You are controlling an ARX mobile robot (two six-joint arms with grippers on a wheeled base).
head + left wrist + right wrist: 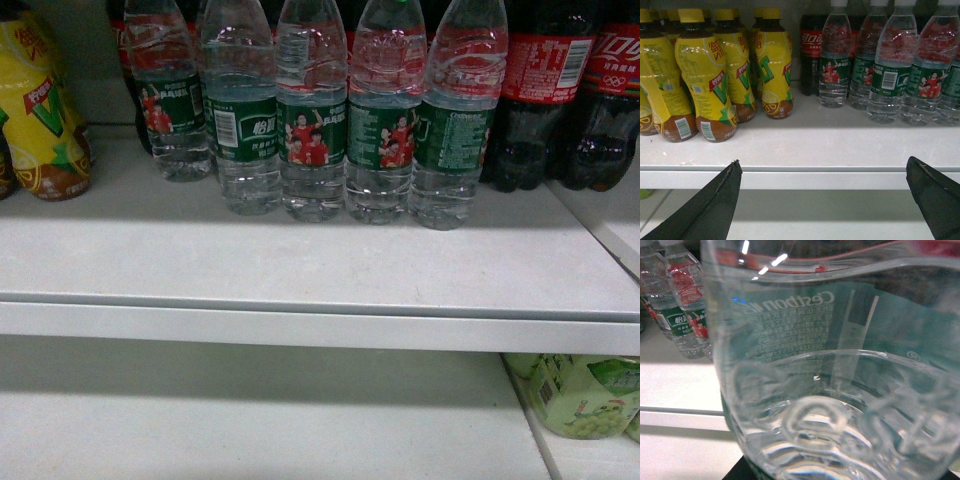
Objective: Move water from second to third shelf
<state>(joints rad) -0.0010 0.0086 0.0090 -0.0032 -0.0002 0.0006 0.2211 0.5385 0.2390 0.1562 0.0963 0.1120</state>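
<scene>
Water bottle pressed close against right wrist camera, apparently in that pincer, clamp unseen: cannot tell | left pincer jaws apart, empty; yellow tea bottles ahead-left, shelved water row ahead-right | risk: unseen weak grip drops bottle onto shelf edge

The water bottles in the head view lose their caps past the top edge, as do the cola bottles behind them, whose lower halves they partly hide. In the right wrist view one water bottle fills almost the whole picture, blurred and cut off on every side but the left, so the right gripper and how its jaws stand cannot be told. Of the left gripper only two dark fingertips show, cropped by the bottom edge.
</scene>
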